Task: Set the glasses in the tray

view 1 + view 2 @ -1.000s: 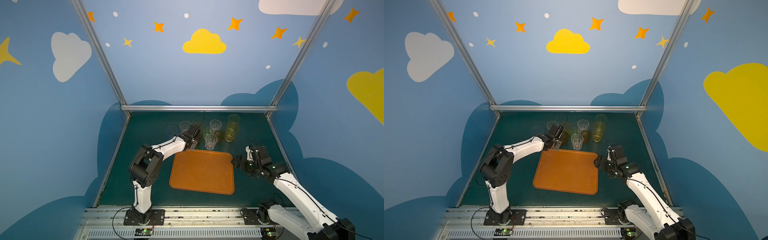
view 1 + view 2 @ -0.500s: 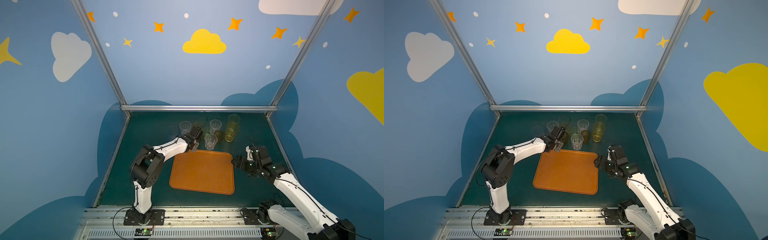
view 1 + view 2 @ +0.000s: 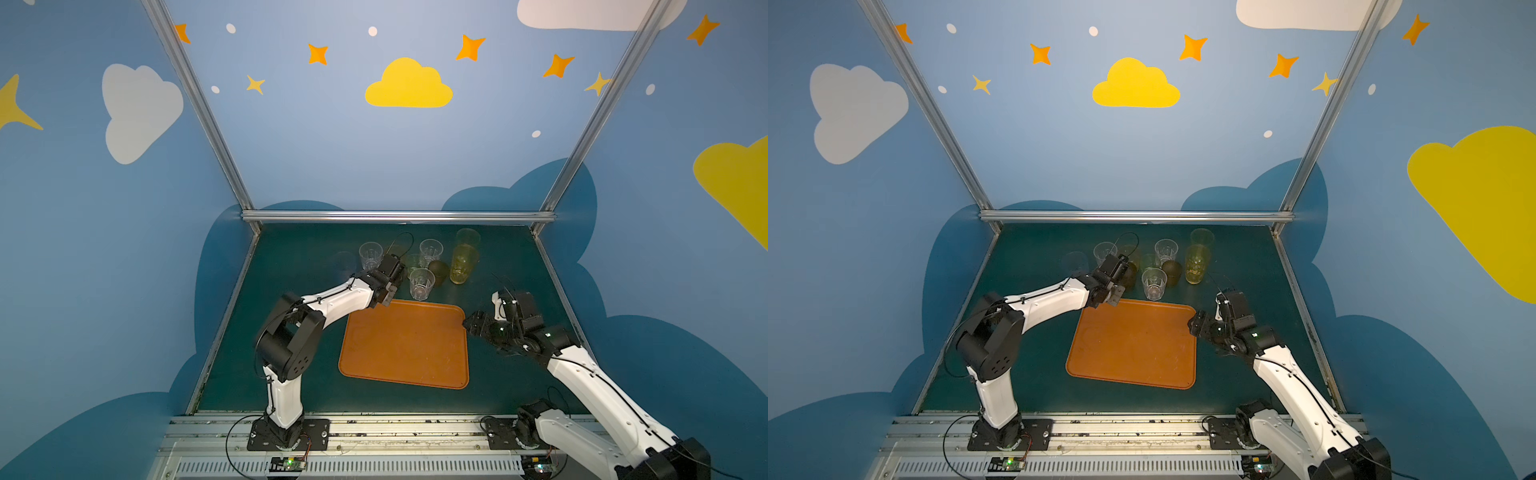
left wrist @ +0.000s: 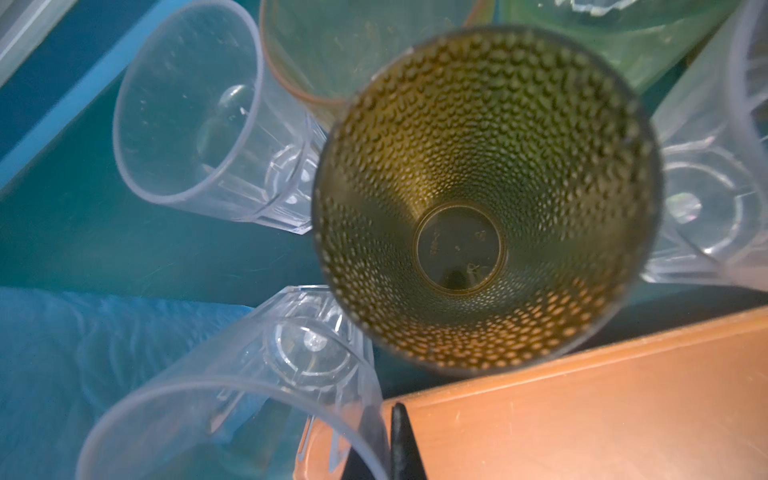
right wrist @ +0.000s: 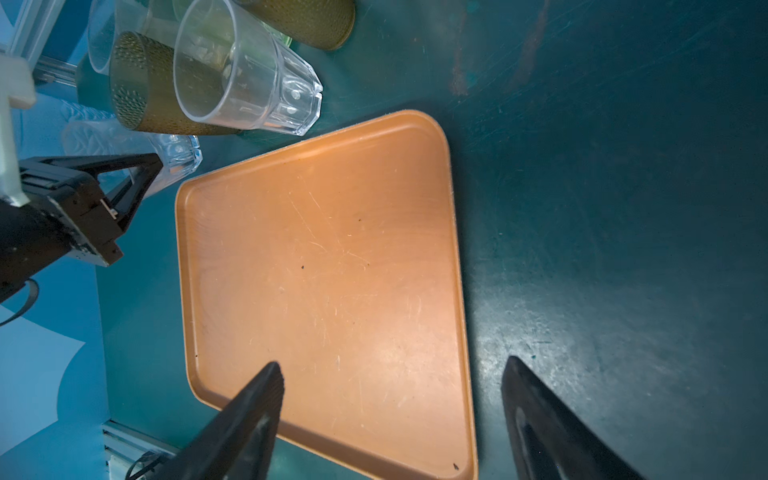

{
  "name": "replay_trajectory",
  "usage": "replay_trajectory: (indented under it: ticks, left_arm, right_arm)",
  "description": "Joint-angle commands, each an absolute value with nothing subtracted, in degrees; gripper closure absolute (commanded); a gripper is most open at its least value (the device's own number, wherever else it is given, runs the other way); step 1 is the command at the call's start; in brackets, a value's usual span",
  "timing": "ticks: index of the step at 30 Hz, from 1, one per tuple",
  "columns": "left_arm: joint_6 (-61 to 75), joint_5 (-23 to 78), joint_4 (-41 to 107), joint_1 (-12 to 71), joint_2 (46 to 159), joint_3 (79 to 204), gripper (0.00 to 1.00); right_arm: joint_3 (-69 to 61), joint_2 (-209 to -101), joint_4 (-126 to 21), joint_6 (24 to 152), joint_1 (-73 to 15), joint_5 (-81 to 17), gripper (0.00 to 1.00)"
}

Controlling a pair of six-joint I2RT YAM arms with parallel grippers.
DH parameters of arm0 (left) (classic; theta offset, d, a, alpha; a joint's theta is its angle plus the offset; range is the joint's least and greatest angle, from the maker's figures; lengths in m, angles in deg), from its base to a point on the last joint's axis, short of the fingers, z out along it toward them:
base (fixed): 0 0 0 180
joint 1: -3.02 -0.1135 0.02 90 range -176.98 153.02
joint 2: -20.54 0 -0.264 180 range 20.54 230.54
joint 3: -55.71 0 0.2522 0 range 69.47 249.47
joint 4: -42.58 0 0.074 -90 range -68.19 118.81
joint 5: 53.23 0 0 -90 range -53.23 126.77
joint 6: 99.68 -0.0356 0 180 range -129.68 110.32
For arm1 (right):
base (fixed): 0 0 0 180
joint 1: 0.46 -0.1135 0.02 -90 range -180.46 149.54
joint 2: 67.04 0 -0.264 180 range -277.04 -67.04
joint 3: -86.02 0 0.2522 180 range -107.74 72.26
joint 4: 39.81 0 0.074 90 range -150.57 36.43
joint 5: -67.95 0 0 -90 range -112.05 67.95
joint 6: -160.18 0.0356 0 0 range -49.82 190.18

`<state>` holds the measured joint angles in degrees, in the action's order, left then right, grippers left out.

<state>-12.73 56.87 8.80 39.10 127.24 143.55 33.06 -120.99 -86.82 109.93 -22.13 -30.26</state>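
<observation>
L arm reaches fwd, wrist at tray (image 3: 405, 345) 11 o'clock corner. L fingers (image 4: 401, 444) pinched tight on rim of a clear glass (image 4: 232, 407) just beside that corner. Other glasses (image 3: 422, 283) bunched on tabletop (image 3: 291, 270) at tray's 12 o'clock, all off it. R arm bent. R fingers (image 5: 253, 411) spread wide over tray's 2 o'clock edge, holding nothing.
</observation>
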Motion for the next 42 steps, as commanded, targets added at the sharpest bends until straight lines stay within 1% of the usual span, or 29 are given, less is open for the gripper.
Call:
replay_trajectory:
  ticks: [1, 14, 17, 22, 25, 30, 37, 42]
  left_arm:
    - [-10.7, 57.8, 9.7, 39.3, 124.1, 142.6, 0.96]
    - [-3.2, 55.4, 8.3, 40.4, 122.1, 141.4, 0.96]
    - [-1.7, 56.3, 6.8, 40.8, 121.6, 141.4, 0.96]
    - [0.8, 56.7, 4.6, 41.3, 118.7, 140.2, 0.96]
    - [2.5, 56.4, 2.6, 41.5, 116.0, 139.2, 0.96]
    - [5.9, 54.7, -3.7, 42.0, 112.0, 138.9, 0.96]
    - [9.6, 55.6, -14.9, 46.6, 109.5, 139.6, 0.96]
    - [12.4, 55.2, -20.2, 50.2, 107.9, 138.2, 0.96]
  right_arm:
    - [33.0, -120.3, -87.3, 110.4, -21.9, -30.9, 0.18]
    - [32.3, -120.6, -87.3, 110.6, -21.9, -32.4, 0.19]
    - [32.2, -120.9, -87.2, 110.0, -21.9, -33.3, 0.18]
    - [32.3, -120.7, -89.1, 108.4, -21.8, -33.1, 0.18]
    - [32.7, -120.4, -88.9, 107.2, -21.9, -34.8, 0.18]
    - [33.5, -119.5, -89.0, 105.9, -21.9, -36.5, 0.18]
    - [34.6, -119.7, -88.3, 104.8, -21.9, -35.1, 0.18]
    - [35.7, -121.2, -85.8, 105.7, -21.9, -35.9, 0.18]
